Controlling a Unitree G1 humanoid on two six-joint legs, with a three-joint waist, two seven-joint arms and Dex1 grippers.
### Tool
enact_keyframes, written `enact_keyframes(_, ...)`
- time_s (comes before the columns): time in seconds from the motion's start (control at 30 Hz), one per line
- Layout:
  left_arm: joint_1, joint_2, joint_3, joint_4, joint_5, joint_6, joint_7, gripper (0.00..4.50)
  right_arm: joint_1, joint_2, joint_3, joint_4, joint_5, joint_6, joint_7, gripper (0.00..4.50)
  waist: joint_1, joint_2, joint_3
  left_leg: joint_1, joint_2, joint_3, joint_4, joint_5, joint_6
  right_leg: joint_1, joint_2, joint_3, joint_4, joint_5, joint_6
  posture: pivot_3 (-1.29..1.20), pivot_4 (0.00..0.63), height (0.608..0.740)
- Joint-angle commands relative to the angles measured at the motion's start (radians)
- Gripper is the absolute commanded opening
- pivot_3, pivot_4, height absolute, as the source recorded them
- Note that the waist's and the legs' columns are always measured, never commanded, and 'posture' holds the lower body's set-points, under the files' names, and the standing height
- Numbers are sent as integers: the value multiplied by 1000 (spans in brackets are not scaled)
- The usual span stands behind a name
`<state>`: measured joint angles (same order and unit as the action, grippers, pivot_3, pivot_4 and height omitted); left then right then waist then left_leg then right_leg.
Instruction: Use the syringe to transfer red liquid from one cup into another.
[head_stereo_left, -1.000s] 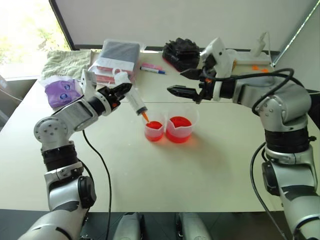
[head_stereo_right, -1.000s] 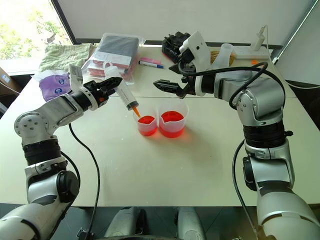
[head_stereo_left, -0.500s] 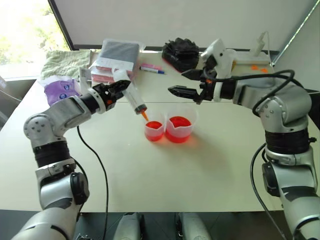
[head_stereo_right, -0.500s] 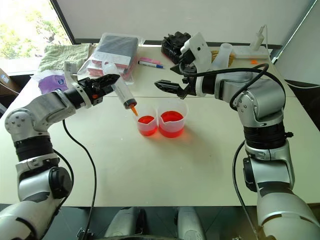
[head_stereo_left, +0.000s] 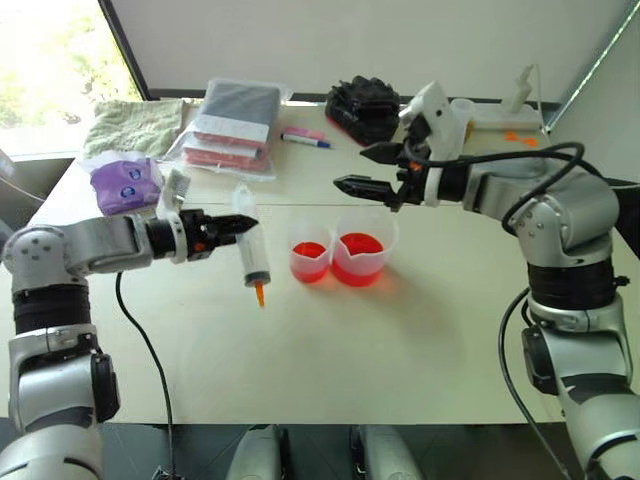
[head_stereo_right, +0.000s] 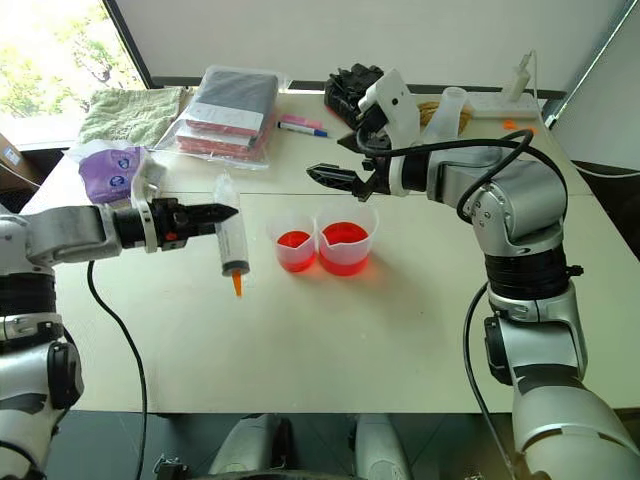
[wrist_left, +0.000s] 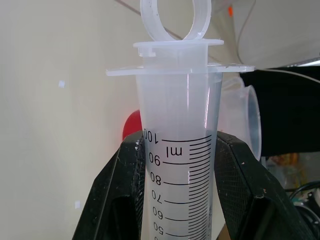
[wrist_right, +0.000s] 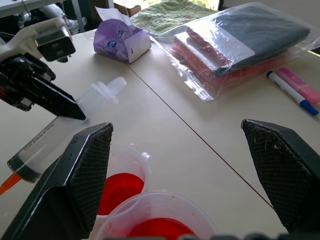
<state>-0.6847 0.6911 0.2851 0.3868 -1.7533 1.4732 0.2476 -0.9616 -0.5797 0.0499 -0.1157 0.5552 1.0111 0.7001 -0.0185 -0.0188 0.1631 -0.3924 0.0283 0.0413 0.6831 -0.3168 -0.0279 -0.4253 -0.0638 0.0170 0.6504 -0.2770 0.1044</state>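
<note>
- The left tool (head_stereo_left: 236, 226) is clamped on the syringe (head_stereo_left: 251, 256), gripping the clear barrel near its upper end; in the left wrist view both black fingers (wrist_left: 119, 200) press against the barrel just below the flange.
- The syringe hangs nearly upright below the left tool, orange tip (head_stereo_left: 260, 294) pointing down at the table (head_stereo_left: 330, 350) and just above its surface. The plunger ring (wrist_left: 174, 19) is at the top end.
- The syringe is held to the left of both cups, apart from them.
- The narrower clear cup (head_stereo_left: 309, 261) stands on the table between the left tool and the wider cup, nearest the syringe. It contains red liquid (head_stereo_left: 309, 250).
- The wider spouted measuring cup (head_stereo_left: 359, 257) stands just beside the narrower cup, on its right, touching or nearly touching it. It also contains red liquid.
- The right tool (head_stereo_left: 372, 169) has its fingers spread wide apart and holds nothing. It hovers above and just behind the two cups; in the right wrist view both cups lie between its fingers (wrist_right: 82, 167).
- Beyond the left tool, on the far side of the table: a purple tissue pack (head_stereo_left: 124, 184), a green towel (head_stereo_left: 135, 124), a clear bag of folded items (head_stereo_left: 232, 122), and a blue-capped pen (head_stereo_left: 305, 140).
- Beyond the right tool: a black bundle (head_stereo_left: 362, 106).
</note>
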Motion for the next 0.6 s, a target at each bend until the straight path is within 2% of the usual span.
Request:
enact_keyframes(0.03, 59, 35, 1, -71, -21, 0, -37, 1456, -7, -8, -21, -44, 5, -2, 1, 4293, -2, 0, 0, 0, 0, 0, 0, 0, 0, 0, 0, 0, 0, 0, 0, 0, 150, 740)
enact_keyframes(0.33, 118, 68, 0, -62, 85, -27, -118, 1456, -4, -9, -15, -47, 0, 1, 4, 4293, 5, 0, 0, 0, 0, 0, 0, 0, -1, 0, -1, 0, 0, 0, 0, 0, 150, 740)
enact_keyframes(0.6, 122, 42, 6, -65, 212, -37, -177, 1456, 4, -22, -15, -55, -3, 7, 8, 4293, 3, 0, 0, 0, 0, 1, 0, 0, -1, 0, 0, 0, 0, 0, 0, 0, 150, 740)
